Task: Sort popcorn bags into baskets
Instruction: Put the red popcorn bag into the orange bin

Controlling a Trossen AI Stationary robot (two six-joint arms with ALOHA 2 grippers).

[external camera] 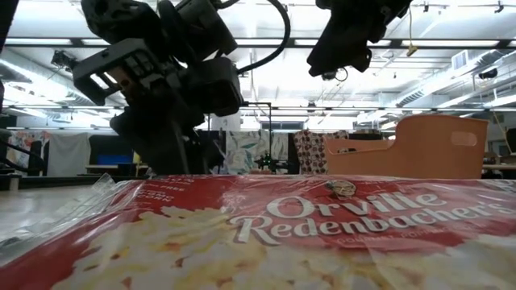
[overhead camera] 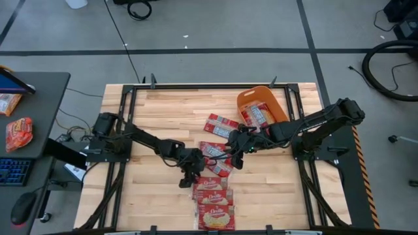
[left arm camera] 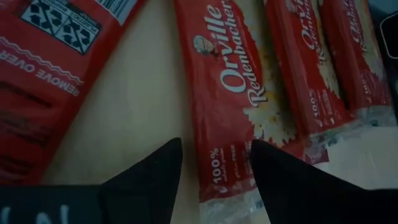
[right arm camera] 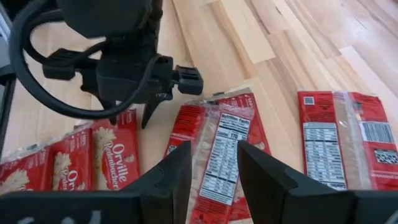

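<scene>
Several red popcorn bags lie flat on the wooden table. A row of them (overhead camera: pixel 213 199) sits at the near edge, two more (overhead camera: pixel 214 156) lie mid-table, and one (overhead camera: pixel 222 124) lies farther back. Another bag (overhead camera: pixel 258 115) rests inside the orange basket (overhead camera: pixel 245 98) at the far right. My left gripper (left arm camera: pixel 214 168) is open and low, with its fingers either side of the end of the row's farthest bag (left arm camera: pixel 230 118). My right gripper (right arm camera: pixel 211 174) is open and hovers over a mid-table bag showing its white-labelled back (right arm camera: pixel 219 149).
A side table on the left holds an orange-red snack pouch (overhead camera: pixel 18 132), a keyboard and a mouse. Bare wood (overhead camera: pixel 144 111) spreads over the table's left half. The two grippers are close together, and the left gripper (right arm camera: pixel 134 93) shows in the right wrist view.
</scene>
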